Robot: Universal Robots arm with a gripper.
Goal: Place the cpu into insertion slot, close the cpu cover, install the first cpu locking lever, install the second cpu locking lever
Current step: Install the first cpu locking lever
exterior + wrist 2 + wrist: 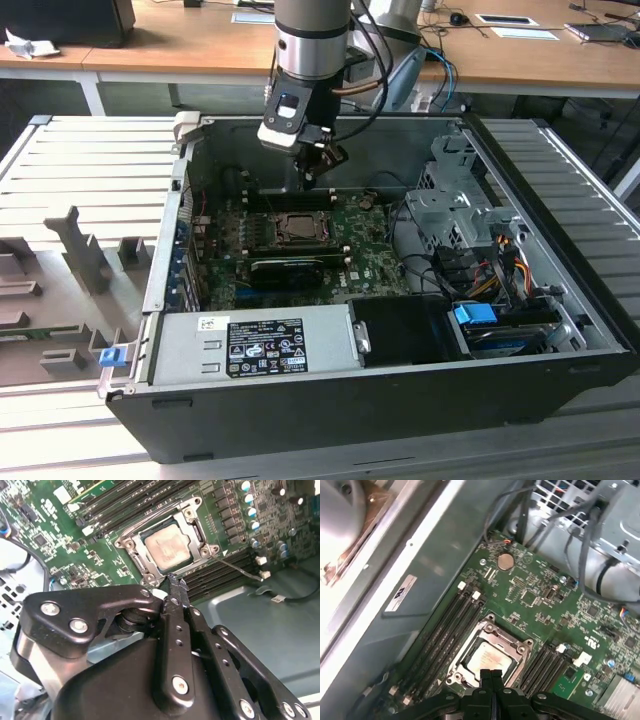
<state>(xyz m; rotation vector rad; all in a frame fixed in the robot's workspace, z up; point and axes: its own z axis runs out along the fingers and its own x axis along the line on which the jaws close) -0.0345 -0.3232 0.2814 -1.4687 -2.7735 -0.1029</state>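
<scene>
The cpu (167, 547) lies with its pale metal face up in the insertion slot (141, 565) on the green motherboard. The cpu cover (197, 527) is down, framing the chip. A thin locking lever (235, 567) sticks out sideways from one socket corner over the memory slots. My gripper (175, 586) hangs just above the socket's edge, fingers pressed together with nothing between them. In the first wrist view the cpu (487, 659) and cpu cover (492, 632) sit right past my gripper (491, 674). In the exterior view my gripper (315, 168) hovers over the insertion slot (299, 228).
The open computer case (330, 400) lies on a slatted table. A power supply (250, 345) fills its near side and a drive cage (450, 210) with cables stands at the exterior view's right. A black finned card (285, 268) lies near the socket. Memory slots (445, 625) flank the socket.
</scene>
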